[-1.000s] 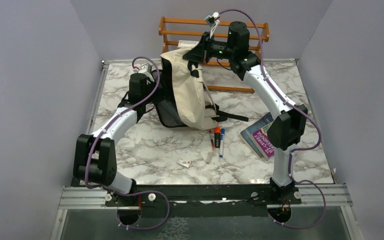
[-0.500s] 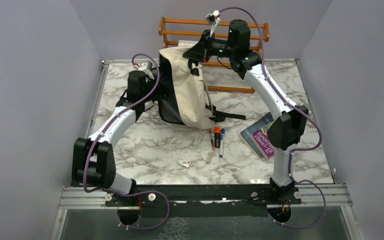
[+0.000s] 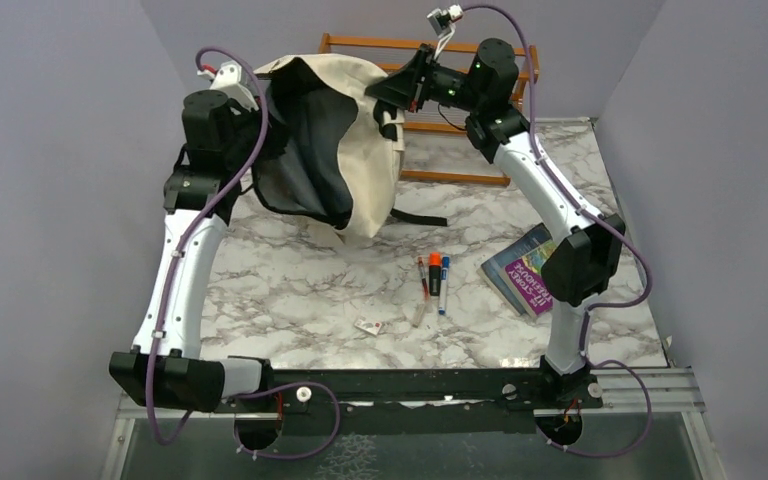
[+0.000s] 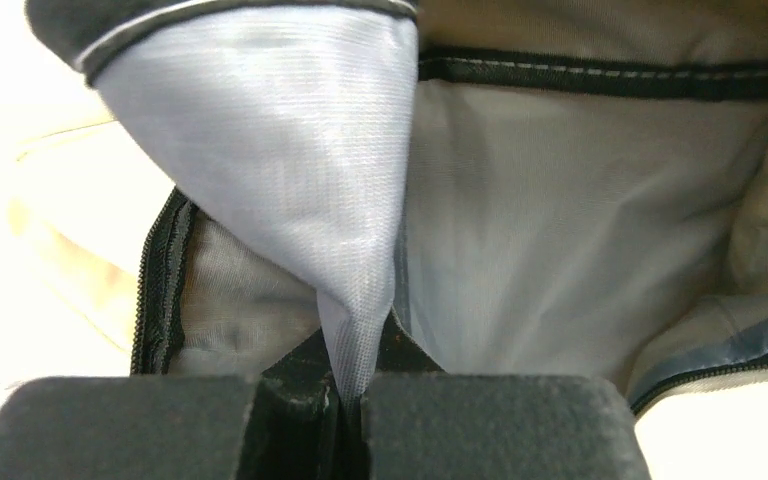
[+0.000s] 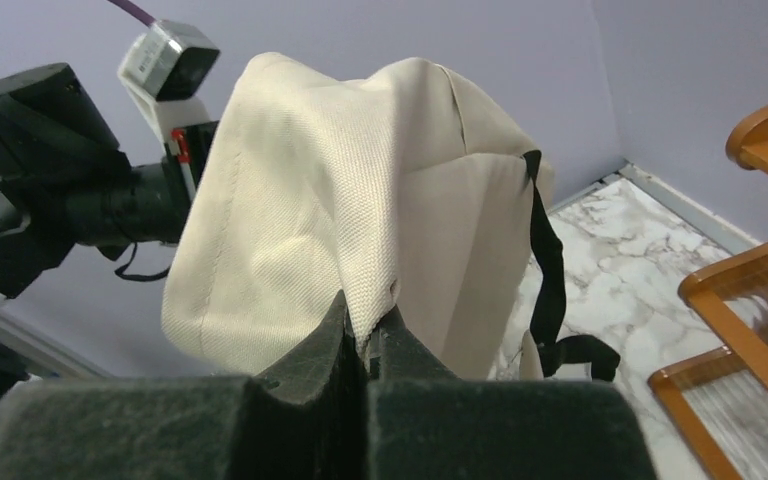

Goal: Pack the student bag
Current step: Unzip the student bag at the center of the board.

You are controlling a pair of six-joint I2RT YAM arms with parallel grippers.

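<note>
The student bag (image 3: 365, 140), cream fabric with black straps and dark lining, hangs in the air over the back of the table, stretched between both arms with its mouth gaping toward the front. My left gripper (image 3: 263, 98) is shut on the bag's left rim; the left wrist view shows a fold of grey lining (image 4: 290, 170) pinched between the jaws of that gripper (image 4: 355, 385). My right gripper (image 3: 388, 92) is shut on the bag's right upper edge; in the right wrist view cream fabric (image 5: 310, 190) is nipped in that gripper (image 5: 368, 338). A black strap (image 5: 550, 270) dangles.
Several pens and markers (image 3: 434, 280) lie mid-table, with a small white card (image 3: 369, 326) in front of them. A purple book (image 3: 518, 272) lies by the right arm. A wooden rack (image 3: 520, 60) stands at the back wall.
My left gripper has shut on the bag's lining and risen high to the left. The bag has come up off the table and spread open between both arms.
</note>
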